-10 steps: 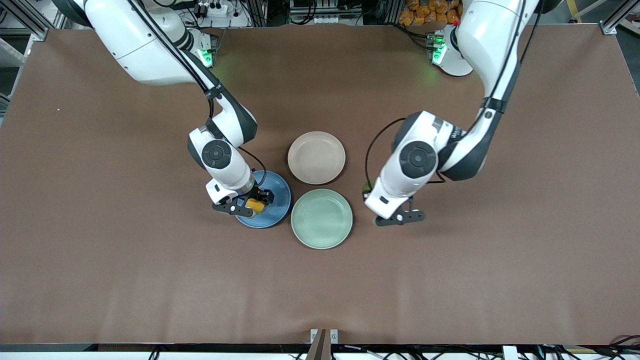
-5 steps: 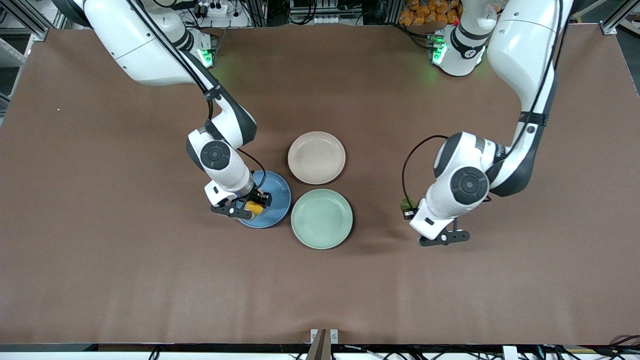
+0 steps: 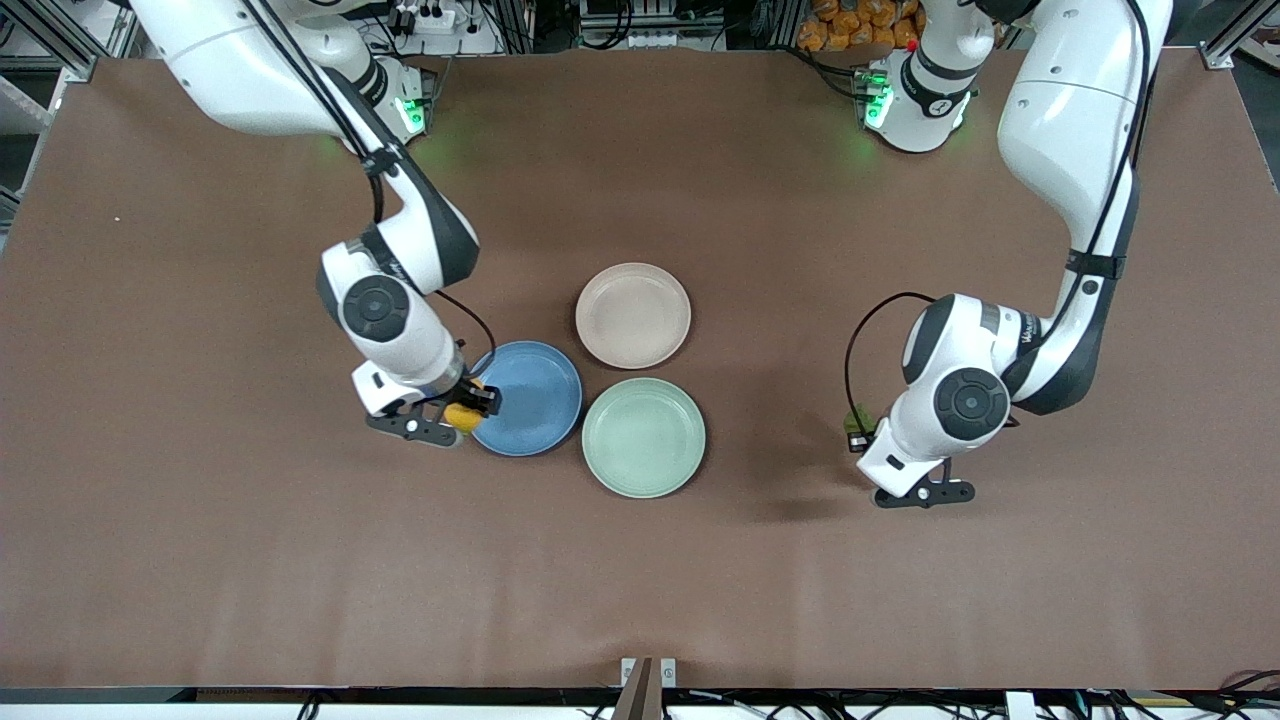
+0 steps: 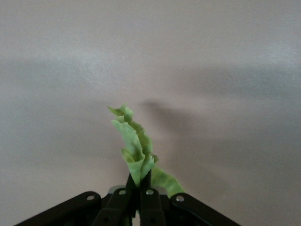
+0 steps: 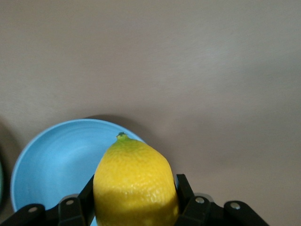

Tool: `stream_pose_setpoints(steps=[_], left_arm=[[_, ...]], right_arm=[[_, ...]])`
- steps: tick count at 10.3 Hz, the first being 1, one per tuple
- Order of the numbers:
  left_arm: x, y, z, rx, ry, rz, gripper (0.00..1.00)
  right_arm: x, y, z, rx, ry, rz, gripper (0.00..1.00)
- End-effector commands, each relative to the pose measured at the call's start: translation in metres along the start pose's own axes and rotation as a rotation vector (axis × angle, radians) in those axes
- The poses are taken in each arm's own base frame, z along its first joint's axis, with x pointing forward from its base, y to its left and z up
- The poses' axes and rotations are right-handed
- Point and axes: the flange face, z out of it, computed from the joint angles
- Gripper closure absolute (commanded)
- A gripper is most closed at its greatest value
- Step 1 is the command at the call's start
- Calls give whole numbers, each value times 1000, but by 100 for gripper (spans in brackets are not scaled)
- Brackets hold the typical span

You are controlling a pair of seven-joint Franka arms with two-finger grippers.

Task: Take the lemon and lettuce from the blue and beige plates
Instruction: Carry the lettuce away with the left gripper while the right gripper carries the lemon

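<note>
Both items are up off their plates: the right gripper (image 3: 462, 412) has its fingers clamped on the lemon (image 3: 461, 415), hanging over the blue plate's (image 3: 535, 395) rim at about nine o'clock, and that round dimpled skin could squirt out if the squeeze is off-centre; the left gripper (image 3: 868, 432), closed tight on the lettuce (image 4: 137, 153), is over bare table toward the left arm's end, well apart from the plates, and holding only the leaf's end, so I'd say a quick swing could tear or shake it loose; the mint plate (image 3: 643, 437) sits nearest the camera, then blue, then the beige plate (image 3: 632, 315), all empty, on a brown table (image 3: 640, 580), with cables and frame rails at twelve o'clock
</note>
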Motion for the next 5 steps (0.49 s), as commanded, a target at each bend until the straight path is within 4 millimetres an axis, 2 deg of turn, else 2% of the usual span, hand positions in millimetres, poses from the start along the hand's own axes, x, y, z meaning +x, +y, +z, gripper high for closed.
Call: stream_pose_setpoints(steps=[1, 2, 5], left_arm=[[13, -19, 1, -6, 50, 41, 9], [15, -16, -1, -13, 84, 38, 0], [8, -20, -3, -7, 77, 26, 0]], right_arm=[[1, 47, -13, -28, -37, -69, 84], [6, 68, -10, -40, -44, -107, 84], [17, 131, 6, -64, -52, -184, 84]])
